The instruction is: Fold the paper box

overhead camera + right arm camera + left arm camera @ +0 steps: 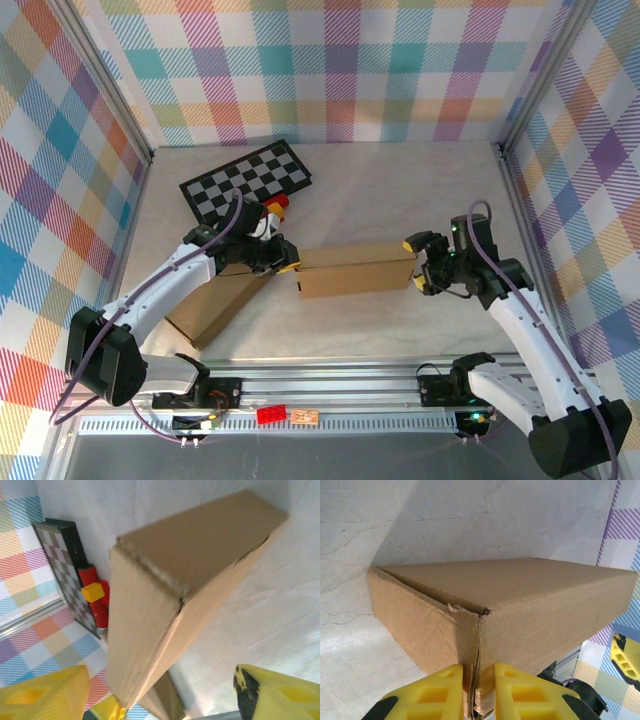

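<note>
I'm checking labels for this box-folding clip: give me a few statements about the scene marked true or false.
1. The left gripper pinches a corner of the brown cardboard box. True.
2. The right gripper is clamped shut on the box. False: its jaws stand wide open at the box's right end.
3. The black-and-white checkerboard lies beyond the box, toward the back wall. True.
4. The red-and-yellow toy sits on top of the box. False: it lies on the table beside the checkerboard.

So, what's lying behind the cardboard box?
Behind the box, a checkered board and a red and yellow block beside it. The left arm covers part of the block, so its shape is unclear.
</note>
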Controlling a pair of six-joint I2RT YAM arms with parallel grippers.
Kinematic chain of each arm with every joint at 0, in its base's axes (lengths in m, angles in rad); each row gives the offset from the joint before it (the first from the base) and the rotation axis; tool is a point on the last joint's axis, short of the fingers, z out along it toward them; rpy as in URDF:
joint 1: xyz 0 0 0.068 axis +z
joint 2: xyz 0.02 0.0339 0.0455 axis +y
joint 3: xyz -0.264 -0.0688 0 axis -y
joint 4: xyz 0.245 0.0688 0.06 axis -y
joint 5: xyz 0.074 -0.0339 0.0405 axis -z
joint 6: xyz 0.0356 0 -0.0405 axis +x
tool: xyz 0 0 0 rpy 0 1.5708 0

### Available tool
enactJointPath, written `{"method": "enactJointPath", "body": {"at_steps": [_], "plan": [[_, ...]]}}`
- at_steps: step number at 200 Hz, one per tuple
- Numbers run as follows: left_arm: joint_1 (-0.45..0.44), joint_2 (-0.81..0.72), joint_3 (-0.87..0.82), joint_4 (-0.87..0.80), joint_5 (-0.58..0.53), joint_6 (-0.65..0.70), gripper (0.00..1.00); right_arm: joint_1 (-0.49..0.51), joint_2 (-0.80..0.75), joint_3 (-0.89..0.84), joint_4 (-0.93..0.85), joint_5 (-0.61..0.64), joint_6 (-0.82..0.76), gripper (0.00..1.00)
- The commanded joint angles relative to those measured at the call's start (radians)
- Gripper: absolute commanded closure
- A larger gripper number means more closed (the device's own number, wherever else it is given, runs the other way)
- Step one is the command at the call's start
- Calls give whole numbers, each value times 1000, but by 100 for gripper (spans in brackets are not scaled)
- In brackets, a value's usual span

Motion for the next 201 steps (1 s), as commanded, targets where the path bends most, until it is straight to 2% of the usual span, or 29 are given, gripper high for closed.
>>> {"method": "enactJointPath", "body": {"at_steps": [1, 41, 67, 95, 109, 139, 173, 201], "plan": [[-31, -23, 1, -17, -64, 20, 83, 26, 13, -35, 102, 24, 140, 17], [-120, -67, 0, -8, -169, 59, 83, 27, 90, -40, 167, 11, 153, 13], [-187, -138, -47, 29, -276, 88, 82, 24, 81, -123, 217, -9, 146, 13], [-239, -196, -131, 114, -316, 91, 82, 13, 33, -251, 373, -18, 116, 17], [-273, -210, -154, 151, -328, 98, 81, 10, 13, -299, 448, -42, 110, 22], [-341, -198, -145, 161, -361, 129, 81, 11, -65, -326, 395, -41, 82, 23], [-366, -172, -149, 172, -355, 136, 82, 9, -139, -369, 347, -37, 84, 25], [-379, -182, -150, 187, -351, 137, 81, 10, -204, -418, 336, -21, 61, 33]]}}
